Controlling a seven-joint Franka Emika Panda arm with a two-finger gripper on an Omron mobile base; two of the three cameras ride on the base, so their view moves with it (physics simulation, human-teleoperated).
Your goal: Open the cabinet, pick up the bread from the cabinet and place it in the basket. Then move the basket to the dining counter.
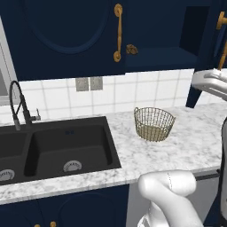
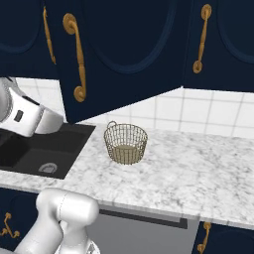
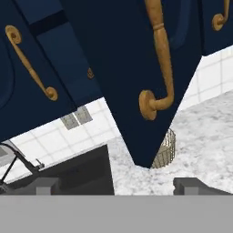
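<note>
My pincer [image 3: 118, 185], spread wide and empty, sits bottom-centre; the dark navy cabinet's [image 3: 113, 68] open door and brass handle [image 3: 159, 59] stand directly above.

My arm [image 1: 168, 195] is glossy white, built of rounded, tube-like links with bulging elbows. A faint dashed seam runs over one joint cover. An upper link [image 2: 22, 116] is white with a grey band and a small dark rectangular mark. My end effector [image 3: 123, 185] ends in two small, blocky dark grey fingertips [image 3: 191, 185].
</note>
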